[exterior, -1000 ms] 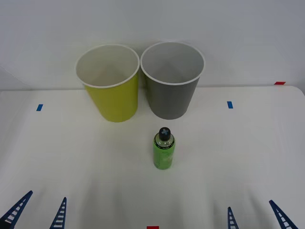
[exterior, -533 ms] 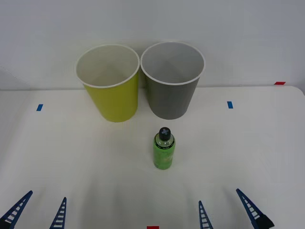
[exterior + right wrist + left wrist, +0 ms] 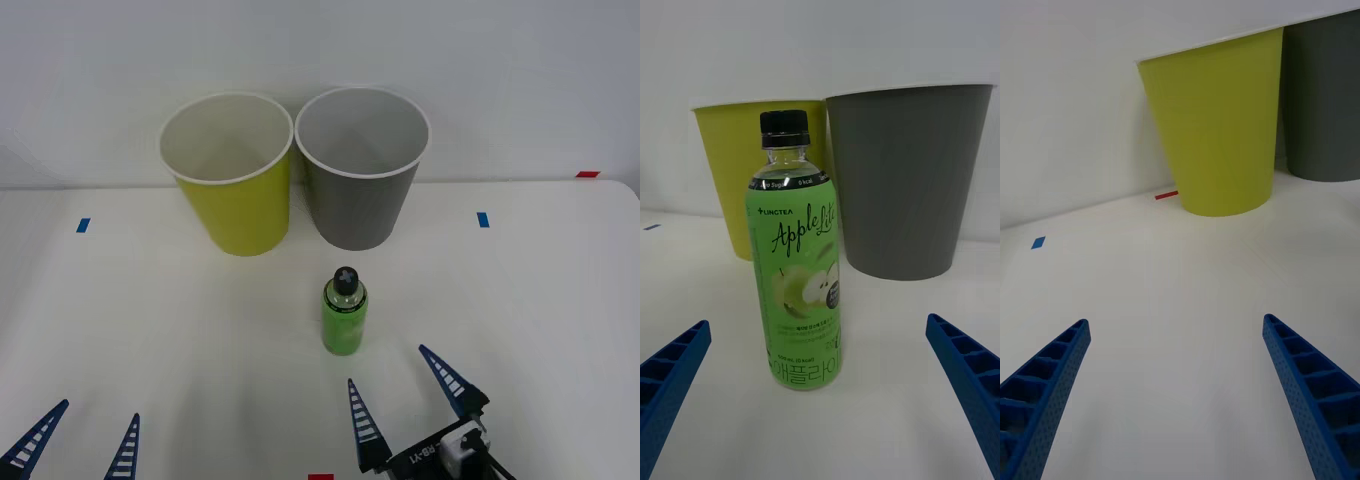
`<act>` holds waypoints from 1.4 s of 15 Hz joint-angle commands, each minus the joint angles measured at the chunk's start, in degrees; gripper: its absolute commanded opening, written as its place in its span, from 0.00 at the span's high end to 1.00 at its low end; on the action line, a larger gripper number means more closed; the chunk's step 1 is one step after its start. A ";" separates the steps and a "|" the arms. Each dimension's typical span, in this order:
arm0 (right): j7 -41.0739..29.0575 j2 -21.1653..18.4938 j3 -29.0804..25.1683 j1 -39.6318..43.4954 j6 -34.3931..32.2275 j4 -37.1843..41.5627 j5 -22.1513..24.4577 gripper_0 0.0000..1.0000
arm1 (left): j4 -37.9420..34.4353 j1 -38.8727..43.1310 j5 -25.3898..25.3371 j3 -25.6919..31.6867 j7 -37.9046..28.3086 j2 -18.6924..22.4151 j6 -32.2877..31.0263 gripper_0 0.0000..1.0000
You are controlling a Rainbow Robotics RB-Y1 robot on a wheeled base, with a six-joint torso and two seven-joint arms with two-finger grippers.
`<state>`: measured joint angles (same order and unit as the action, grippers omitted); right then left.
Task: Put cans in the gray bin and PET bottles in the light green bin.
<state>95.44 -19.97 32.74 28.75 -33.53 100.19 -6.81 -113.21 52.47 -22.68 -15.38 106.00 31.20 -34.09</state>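
- My right gripper [image 3: 405,405] has its fingers wide apart, near the upright PET bottle [image 3: 344,312] on the table [image 3: 150,330], not touching it.
- If one finger hits it first, this tall bottle may fall and roll.
- The light green bin [image 3: 233,175] touches the gray bin [image 3: 362,168]; a careless release could go in the wrong one.
- My left gripper [image 3: 75,440] waits with fingers apart at the near edge.

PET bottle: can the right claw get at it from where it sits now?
Probably yes. The right claw is open, just short of the upright PET bottle, with bare table between them. In the right wrist view the bottle stands between the fingers. The bins stand behind it, clear of the approach.
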 commanded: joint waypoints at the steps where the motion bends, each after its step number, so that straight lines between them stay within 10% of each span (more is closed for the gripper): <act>1: 0.18 3.10 0.13 -3.79 5.06 0.00 -0.13 0.00 | 0.00 0.00 0.00 0.00 0.00 0.00 -0.01 0.21; 15: -0.61 6.35 -1.97 -15.65 18.42 0.00 -1.54 0.00 | 0.00 0.00 0.00 0.00 0.00 0.00 -0.01 0.21; 16: -0.61 6.61 -1.80 -15.91 18.51 0.00 -1.54 0.25 | 0.00 0.00 0.00 0.00 0.00 0.00 -0.01 0.21; 17: -0.61 6.88 -1.80 -16.00 18.51 0.00 -1.63 0.81 | 0.00 0.00 0.00 0.00 0.00 0.00 -0.01 0.21; 21: -1.14 7.05 -1.62 -15.91 18.51 0.00 -2.60 0.94 | 0.00 0.00 0.00 0.00 0.00 0.00 -0.01 0.21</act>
<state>94.54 -12.94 31.06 12.80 -15.02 100.19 -9.02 -113.21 52.47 -22.68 -15.38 106.00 31.20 -34.09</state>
